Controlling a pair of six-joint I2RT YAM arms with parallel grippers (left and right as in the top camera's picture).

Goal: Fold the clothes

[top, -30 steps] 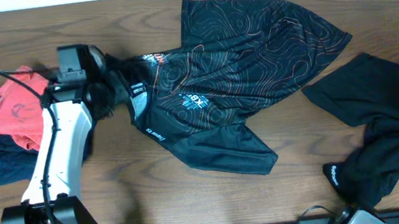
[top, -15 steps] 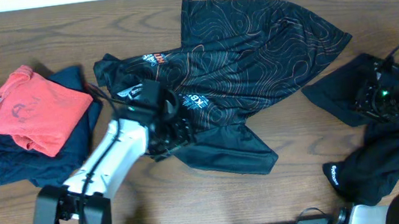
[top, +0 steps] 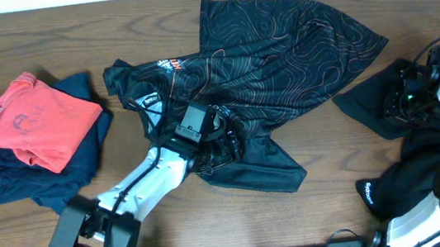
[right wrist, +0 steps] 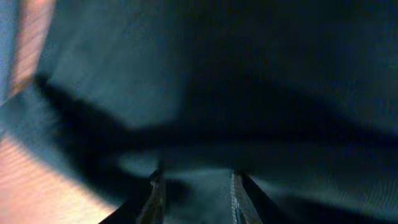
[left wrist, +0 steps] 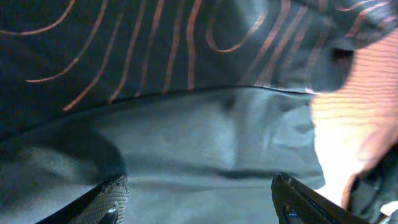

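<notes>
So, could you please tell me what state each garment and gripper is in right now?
patterned black T-shirt, unfolded, spread out crumpled
plain black garment, unfolded, rumpled beneath the right gripper
red shirt, folded, on top of the navy garments
navy garments, piled, loosely folded
left gripper, open, over the T-shirt's lower edge
right gripper, fingers close together, grip unclear

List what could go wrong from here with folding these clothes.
1. The left gripper stands open over overlapping layers of the black T-shirt. Closing here may pinch more than one layer and pull the shirt askew.
2. The right gripper is pressed close into the crumpled black garment at the right. Whether it grips is unclear, so a lift could slip or bunch the fabric further.
</notes>
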